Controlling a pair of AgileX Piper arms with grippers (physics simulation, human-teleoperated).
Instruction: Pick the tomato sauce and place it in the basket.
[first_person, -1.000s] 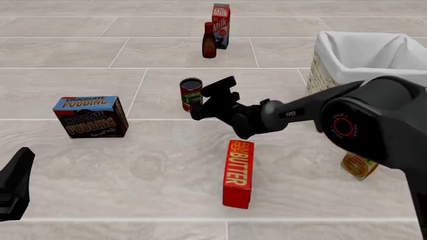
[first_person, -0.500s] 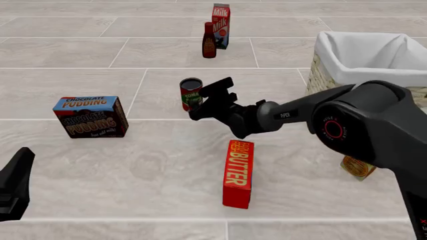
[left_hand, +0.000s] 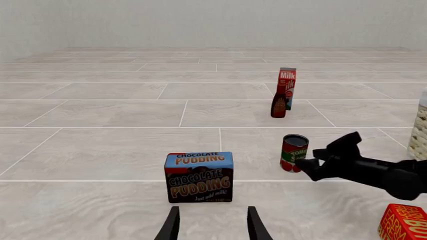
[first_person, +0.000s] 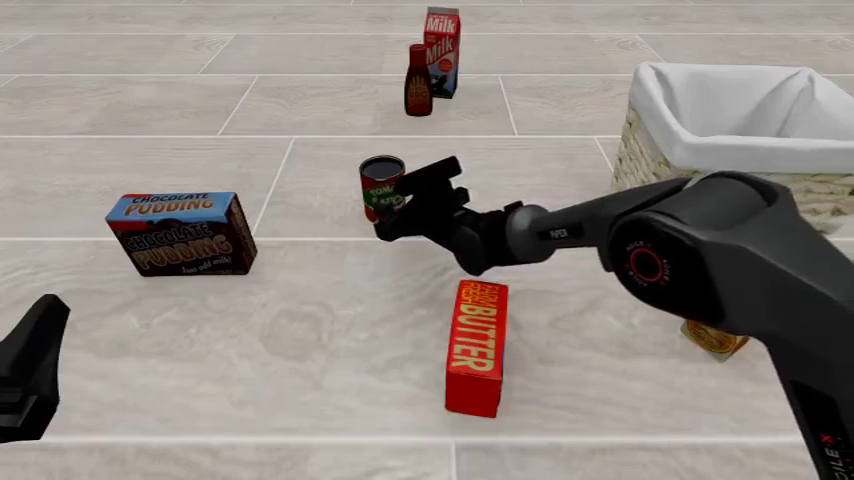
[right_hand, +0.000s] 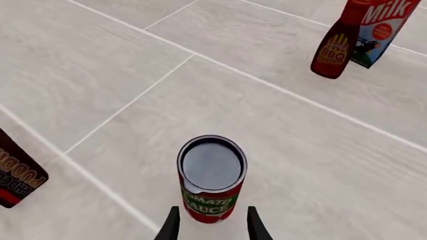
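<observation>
The right end effector is reaching across the floor with its fingers spread open, and the tomato sauce can is standing upright just ahead of them, its lower half lying between the two fingertips in the right wrist view. Whether the fingers are touching the can is not something I can tell; they are not clamping it. The can is sitting on the tiled floor, near the middle, well to the left of the basket, which is resting at the far right edge with its white cloth liner showing.

Beyond the can, a brown sauce bottle and a milk carton are standing close together. A chocolate pudding box is sitting to the left of the can, and a red butter box is lying nearer the camera, below the right arm.

The left end effector is hanging low at the near left corner, its fingers parted and holding nothing, pointing toward the pudding box.
</observation>
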